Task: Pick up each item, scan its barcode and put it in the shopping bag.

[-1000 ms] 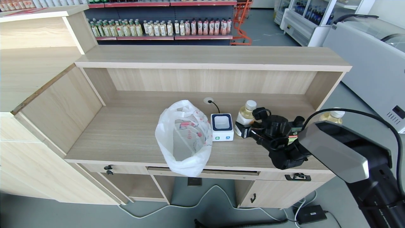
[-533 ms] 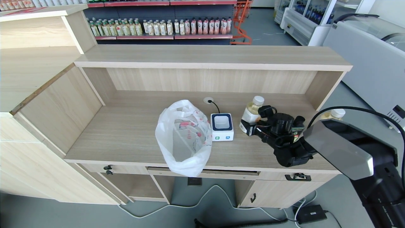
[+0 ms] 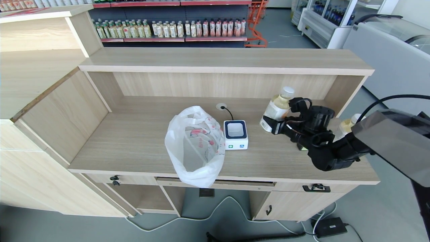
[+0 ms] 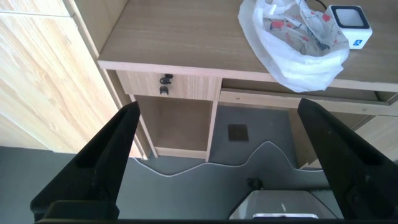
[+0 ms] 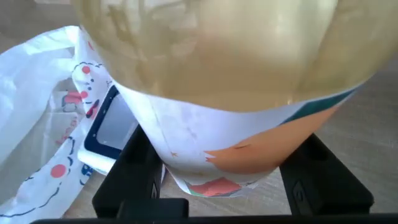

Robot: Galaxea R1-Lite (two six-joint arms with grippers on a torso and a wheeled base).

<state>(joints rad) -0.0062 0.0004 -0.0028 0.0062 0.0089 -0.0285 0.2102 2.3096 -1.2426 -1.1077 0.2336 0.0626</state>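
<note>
A pale yellow drink bottle (image 3: 277, 108) with a white cap hangs tilted above the counter, right of the scanner, held by my right gripper (image 3: 276, 125), which is shut on its lower body. Up close in the right wrist view the bottle (image 5: 230, 93) sits between the black fingers (image 5: 134, 165). The white barcode scanner (image 3: 235, 134) stands mid-counter beside the white shopping bag (image 3: 196, 144), whose mouth is open; the bag (image 4: 298, 43) and scanner (image 4: 350, 22) also appear in the left wrist view. My left gripper (image 4: 217, 162) is open, off the counter's front above the floor. A second bottle (image 3: 347, 128) stands behind my right arm.
The wooden counter (image 3: 141, 141) has a raised back shelf (image 3: 225, 60) and side walls. A scanner cable (image 3: 228, 111) runs to a hole at the back. Drawers and cables lie below the front edge. Store shelves and freezers stand behind.
My right gripper has lifted the bottle up and to the right, away from the scanner, tilting it. The second bottle behind the arm now shows more.
</note>
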